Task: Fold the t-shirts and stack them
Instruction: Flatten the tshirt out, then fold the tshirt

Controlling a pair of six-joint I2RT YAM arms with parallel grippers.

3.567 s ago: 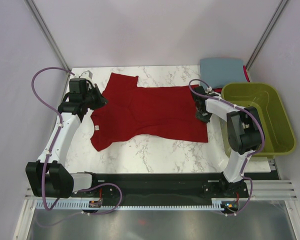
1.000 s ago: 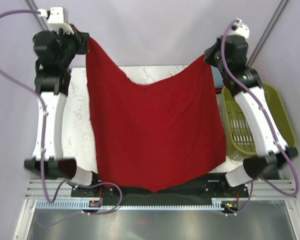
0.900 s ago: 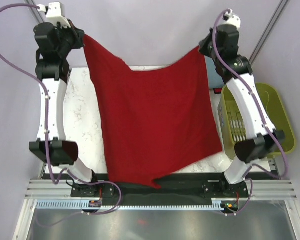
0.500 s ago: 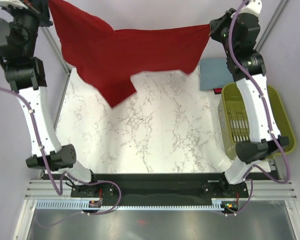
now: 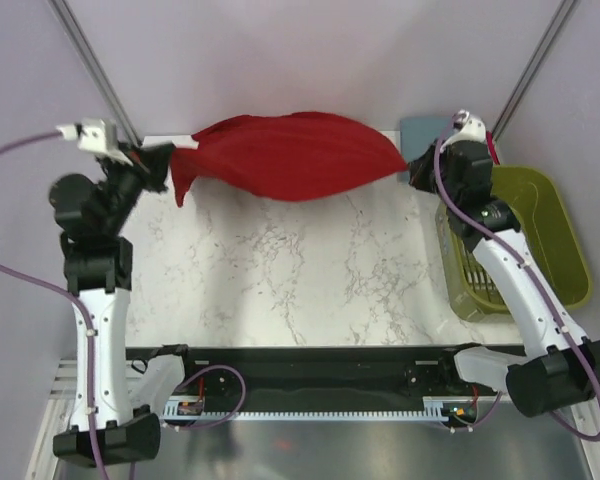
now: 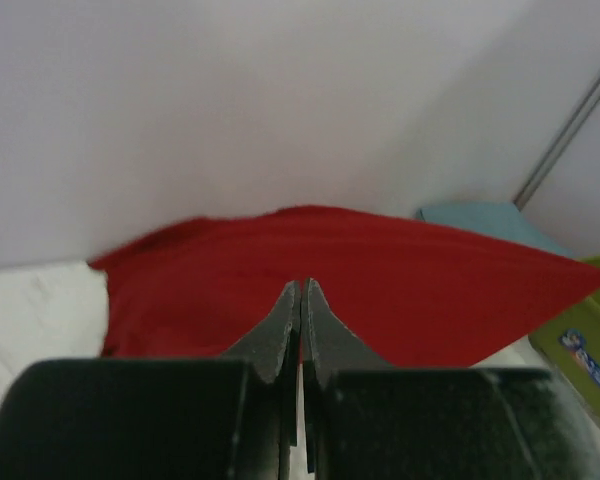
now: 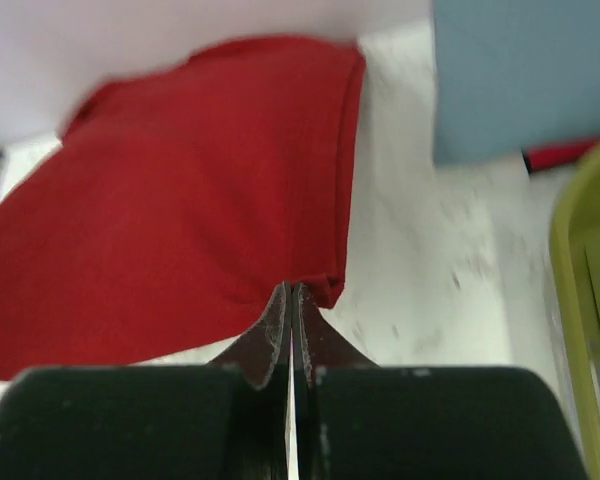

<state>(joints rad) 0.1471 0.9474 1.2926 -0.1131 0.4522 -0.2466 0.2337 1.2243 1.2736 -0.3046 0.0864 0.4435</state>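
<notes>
My left gripper (image 6: 300,292) and right gripper (image 7: 289,292) are looking like matt dark plastic, and the dark red t-shirt (image 5: 290,155) is showing as soft, matt cloth. The blue-grey t-shirt (image 5: 426,132) is reading as smooth matt cloth, the basket (image 5: 565,240) as glossy olive plastic, the table (image 5: 310,270) as smooth, marble-patterned white

Marble table (image 5: 310,285) lies open before the stretched dark red shirt (image 5: 290,155); green basket (image 5: 568,250) blocks the right.

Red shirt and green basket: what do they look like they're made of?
Red shirt: soft matte cloth, probably a cotton knit; it sags and billows in smooth folds. Green basket: rigid moulded plastic, apparently, with a slight sheen and slatted walls.
</notes>
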